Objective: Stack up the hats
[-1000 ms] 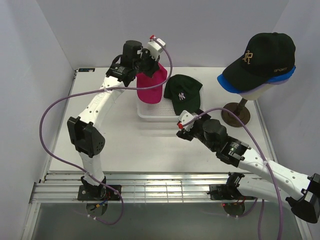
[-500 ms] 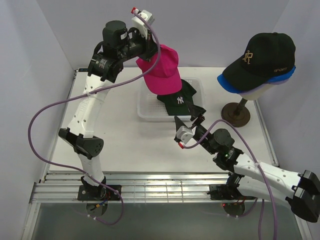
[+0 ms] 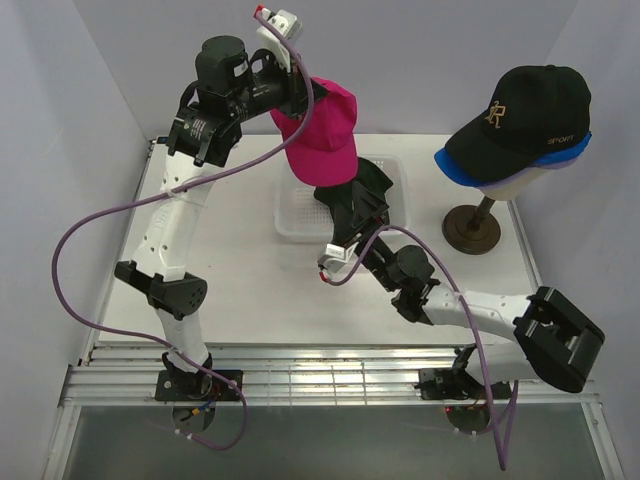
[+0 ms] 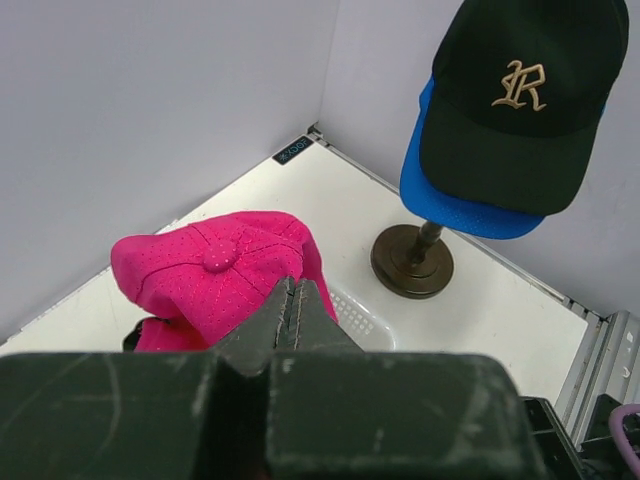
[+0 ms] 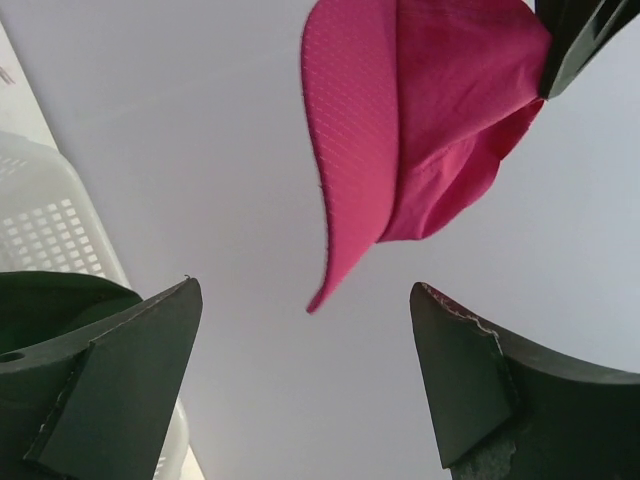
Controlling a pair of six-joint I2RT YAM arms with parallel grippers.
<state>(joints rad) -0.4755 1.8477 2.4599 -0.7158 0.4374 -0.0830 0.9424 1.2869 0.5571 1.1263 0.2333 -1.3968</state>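
Note:
My left gripper (image 3: 300, 100) is shut on the magenta cap (image 3: 325, 140) and holds it high above the basket; in the left wrist view the jaws (image 4: 292, 290) pinch its fabric (image 4: 210, 265). The dark green cap (image 3: 368, 190) lies in the white basket (image 3: 292, 225). My right gripper (image 3: 352, 222) is open in the air well above the green cap and points up; its wrist view (image 5: 305, 370) shows the magenta cap (image 5: 400, 130) overhead and the green cap (image 5: 50, 310) by one finger. The black cap (image 3: 525, 110) sits over the blue cap (image 3: 460, 170) on the mannequin. The lavender cap is hidden.
The cream mannequin head (image 3: 515, 185) stands on a brown stand (image 3: 472, 228) at the back right, also seen in the left wrist view (image 4: 412, 262). The basket rim shows in both wrist views (image 4: 365, 320) (image 5: 40, 220). White walls enclose the table on three sides.
My left arm raised the magenta cap out of the basket and turned it higher. My right arm swung left and forward, bringing its open gripper up toward the magenta cap.

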